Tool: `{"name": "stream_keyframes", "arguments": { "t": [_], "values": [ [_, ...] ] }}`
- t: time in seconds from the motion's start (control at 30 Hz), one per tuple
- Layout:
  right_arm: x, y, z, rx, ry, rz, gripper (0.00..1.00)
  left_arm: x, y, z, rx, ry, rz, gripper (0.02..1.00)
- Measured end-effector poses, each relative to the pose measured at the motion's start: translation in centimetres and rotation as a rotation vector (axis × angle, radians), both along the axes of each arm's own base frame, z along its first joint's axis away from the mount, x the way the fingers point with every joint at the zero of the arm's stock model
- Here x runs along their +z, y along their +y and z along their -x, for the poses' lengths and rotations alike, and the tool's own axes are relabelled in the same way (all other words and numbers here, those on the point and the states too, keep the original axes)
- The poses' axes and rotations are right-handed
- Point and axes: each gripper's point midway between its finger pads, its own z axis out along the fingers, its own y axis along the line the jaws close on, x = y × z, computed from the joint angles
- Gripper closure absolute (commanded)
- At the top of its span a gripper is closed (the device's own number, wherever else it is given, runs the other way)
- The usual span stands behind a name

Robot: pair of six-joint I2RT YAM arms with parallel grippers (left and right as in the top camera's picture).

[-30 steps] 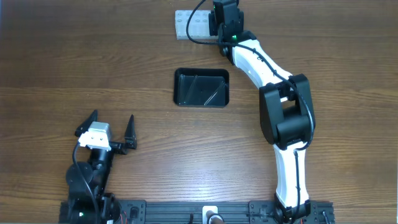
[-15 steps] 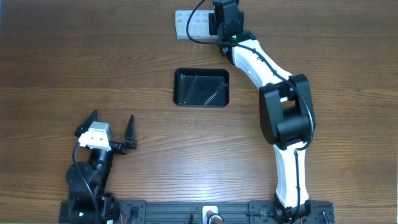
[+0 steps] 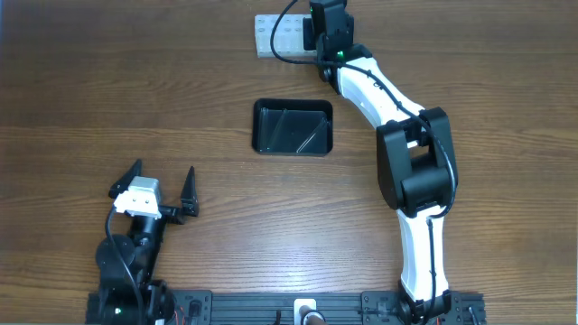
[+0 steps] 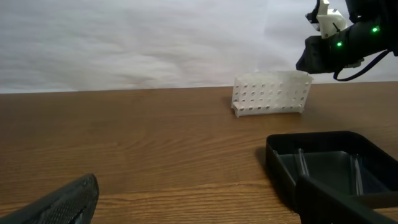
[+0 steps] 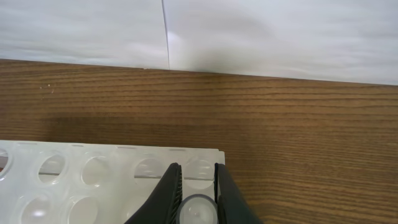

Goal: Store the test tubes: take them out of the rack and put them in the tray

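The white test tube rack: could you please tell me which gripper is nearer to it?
Right. The right gripper is over the rack, shut on a test tube at its end; the left gripper sits open far off, beyond the tray.

The test tube [image 5: 198,210] and rack [image 5: 93,180] run off the view's edge.

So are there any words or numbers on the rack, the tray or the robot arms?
None can be read.
The rack and the tray bear no print.
A tiny dark mark on the right arm is too small to read.
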Motion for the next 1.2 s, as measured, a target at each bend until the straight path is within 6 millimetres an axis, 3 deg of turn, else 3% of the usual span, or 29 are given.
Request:
{"name": "stream_keyframes", "arguments": {
  "t": [0.1,0.17,0.23,0.33,0.4,0.5,0.6,0.67,0.73,0.9,1.2],
  "values": [
    [0.6,0.0,0.1,0.0,-0.003,-0.001,0.945,0.0,0.0,0.0,0.0,0.0,0.0,0.018],
    [2.3,-0.1,0.3,0.001,-0.024,-0.008,0.95,0.0,0.0,0.0,0.0,0.0,0.0,0.018],
    [5.4,-0.2,0.6,0.001,-0.066,-0.023,0.95,0.0,0.0,0.0,0.0,0.0,0.0,0.018],
    [12.3,-0.6,1.7,0.001,-0.169,-0.058,0.95,0.0,0.0,0.0,0.0,0.0,0.0,0.018],
    [18.1,-1.1,3.2,0.0,-0.257,-0.089,0.95,0.0,0.0,0.0,0.0,0.0,0.0,0.02],
    [24.0,-2.1,6.3,-0.001,-0.315,-0.113,0.958,0.0,0.0,0.0,0.0,0.0,0.0,0.018],
    [26.2,-3.0,9.2,-0.008,-0.286,-0.129,0.961,0.0,0.0,0.0,0.0,0.0,0.0,0.018],
    [25.8,-3.2,11.1,0.004,-0.213,-0.14,0.963,0.0,0.0,0.0,0.0,0.0,0.0,0.018],
    [24.1,-2.8,12.5,0.029,-0.114,-0.154,0.976,0.0,0.0,0.0,0.0,0.0,0.0,0.018],
    [15.8,-0.5,16.3,0.12,0.254,-0.183,0.989,0.0,0.0,0.0,0.0,-0.001,0.0,0.018],
    [3.8,4.0,17.6,0.213,0.61,-0.213,0.987,0.0,0.0,0.0,0.0,-0.001,0.0,0.018]
  ]
}}
